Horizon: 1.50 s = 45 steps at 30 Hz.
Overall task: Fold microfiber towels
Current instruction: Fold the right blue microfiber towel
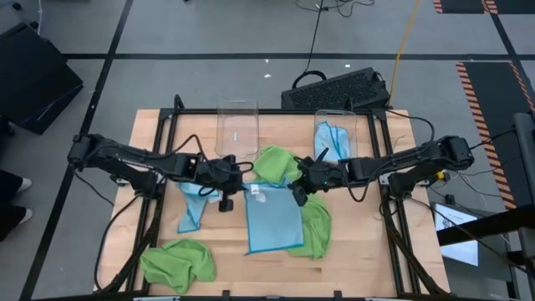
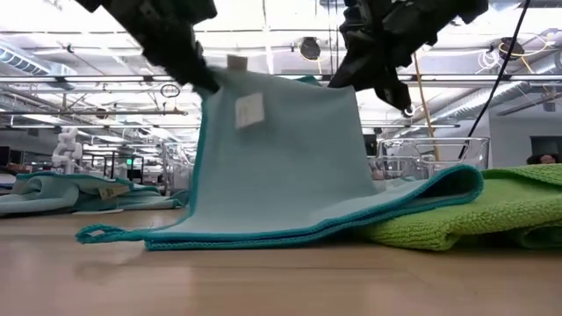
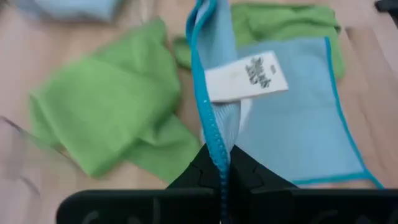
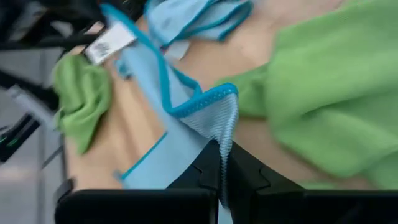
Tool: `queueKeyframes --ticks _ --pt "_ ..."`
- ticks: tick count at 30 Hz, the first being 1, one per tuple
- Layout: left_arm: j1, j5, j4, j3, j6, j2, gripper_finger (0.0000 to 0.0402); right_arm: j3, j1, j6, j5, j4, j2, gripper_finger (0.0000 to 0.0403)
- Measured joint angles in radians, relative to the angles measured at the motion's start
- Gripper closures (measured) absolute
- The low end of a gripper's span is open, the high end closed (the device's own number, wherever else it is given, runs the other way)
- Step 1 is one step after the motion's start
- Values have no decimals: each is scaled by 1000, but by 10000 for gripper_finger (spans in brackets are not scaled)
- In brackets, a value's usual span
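I see both grippers pinched shut on the blue towel (image 1: 273,219) at table center. My left gripper (image 1: 224,194) clamps its ten-o'clock corner, beside the white tag (image 3: 247,78); my right gripper (image 1: 299,192) clamps the two-o'clock corner. The held edge is lifted, the six-o'clock edge lying on the table (image 1: 368,251), overlapping a green towel (image 1: 315,227).

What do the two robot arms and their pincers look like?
Both the left arm and the right arm are black, slim and jointed, with thin black cables looping alongside. The left pincer and right pincer have dark, wedge-shaped fingers.
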Motion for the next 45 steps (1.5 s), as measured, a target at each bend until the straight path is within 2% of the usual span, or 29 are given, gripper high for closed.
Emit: queueKeyframes --ticks 5,11,14,18,24,33,42,45 --pt "-61 79 20 -49 -80 0 399 -33 0 15 -172 72 0 397" --pt "-155 105 90 -93 -191 0 399 -105 3 115 -389 220 0 397" --pt "-189 105 167 -121 -247 0 398 -165 3 200 -459 347 0 397" --pt "-215 104 283 -156 -318 2 398 -254 5 344 -497 508 0 397" --pt "-228 141 366 -164 -348 91 397 -355 39 512 -490 638 0 397" --pt "-241 172 530 -165 -418 229 398 -375 118 555 -485 630 0 397" --pt "-269 168 556 -164 -418 296 398 -374 178 560 -343 581 1 397" --pt "-269 120 553 -165 -418 303 396 -374 187 515 -293 561 1 397"
